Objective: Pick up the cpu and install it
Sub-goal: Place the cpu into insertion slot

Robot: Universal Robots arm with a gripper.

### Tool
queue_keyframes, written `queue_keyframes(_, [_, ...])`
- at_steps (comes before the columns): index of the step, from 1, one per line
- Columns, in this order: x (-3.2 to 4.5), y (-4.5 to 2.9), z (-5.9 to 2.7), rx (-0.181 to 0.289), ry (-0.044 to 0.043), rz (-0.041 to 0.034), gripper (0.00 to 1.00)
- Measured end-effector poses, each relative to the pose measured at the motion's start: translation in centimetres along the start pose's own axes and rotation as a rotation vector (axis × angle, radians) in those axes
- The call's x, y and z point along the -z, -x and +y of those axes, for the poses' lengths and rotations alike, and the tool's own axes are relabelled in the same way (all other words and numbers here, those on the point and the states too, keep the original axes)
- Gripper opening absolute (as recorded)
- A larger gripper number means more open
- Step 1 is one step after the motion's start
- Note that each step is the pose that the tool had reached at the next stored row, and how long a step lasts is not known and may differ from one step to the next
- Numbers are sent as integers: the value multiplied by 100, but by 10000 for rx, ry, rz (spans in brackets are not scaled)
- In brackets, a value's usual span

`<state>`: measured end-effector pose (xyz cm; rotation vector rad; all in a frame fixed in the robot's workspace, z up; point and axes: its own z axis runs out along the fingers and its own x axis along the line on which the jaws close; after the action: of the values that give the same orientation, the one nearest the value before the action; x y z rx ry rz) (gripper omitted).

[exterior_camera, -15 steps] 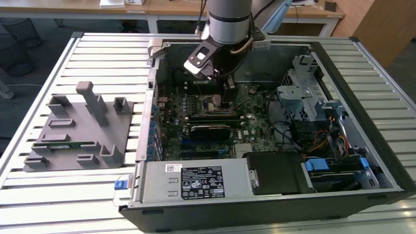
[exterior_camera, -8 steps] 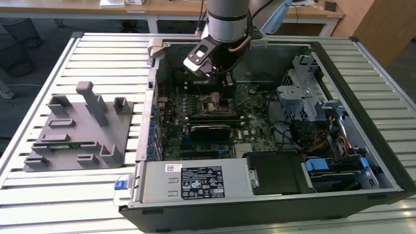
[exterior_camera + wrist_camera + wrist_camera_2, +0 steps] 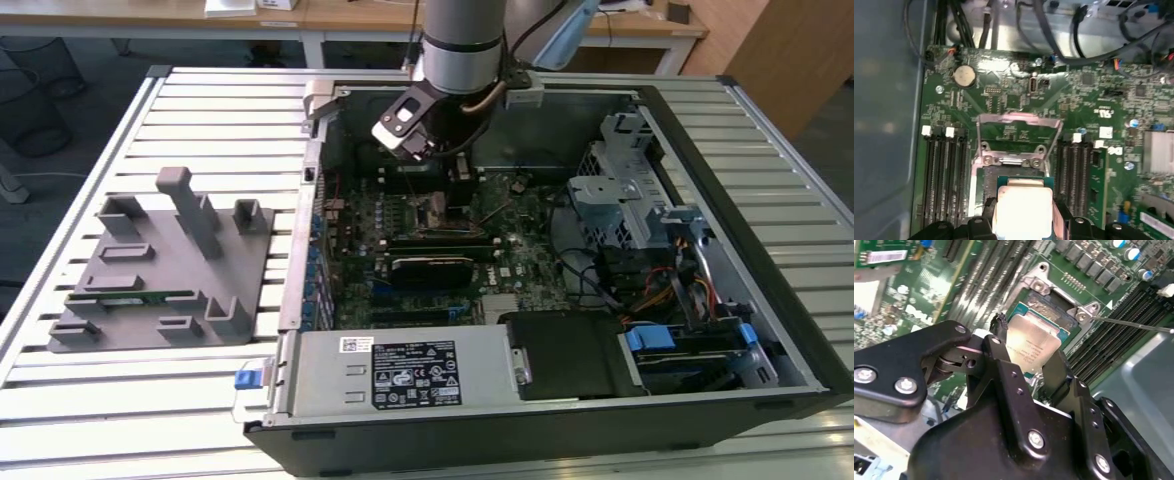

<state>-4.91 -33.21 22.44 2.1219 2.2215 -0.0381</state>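
The cpu (image 3: 1031, 342) is a small square chip with a silvery top, and my gripper (image 3: 1026, 360) is shut on it, one black finger on each side. It hangs tilted just over the open socket (image 3: 1054, 310) on the green motherboard. In the first wrist view the cpu (image 3: 1021, 205) sits between the fingers of the gripper (image 3: 1023, 215), right by the socket (image 3: 1014, 160), whose metal load plate (image 3: 1019, 122) is flipped open. In the exterior view the gripper (image 3: 458, 172) is down inside the open computer case (image 3: 747, 180), above the socket (image 3: 441, 210).
On the slatted table at the exterior view's left stands a grey fixture (image 3: 160, 270) with a green memory stick (image 3: 134, 297) in it. Memory slots (image 3: 944, 170) flank the socket. A drive cage (image 3: 621, 190), cables and the power supply (image 3: 400, 375) crowd the case.
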Motion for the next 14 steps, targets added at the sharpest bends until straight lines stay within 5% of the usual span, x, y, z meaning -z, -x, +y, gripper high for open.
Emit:
queue_keyframes(7, [-121, -52, -7, -22, 0, 21, 53])
queue_keyframes(14, [-196, -56, -34, -33, 73, 214, 53])
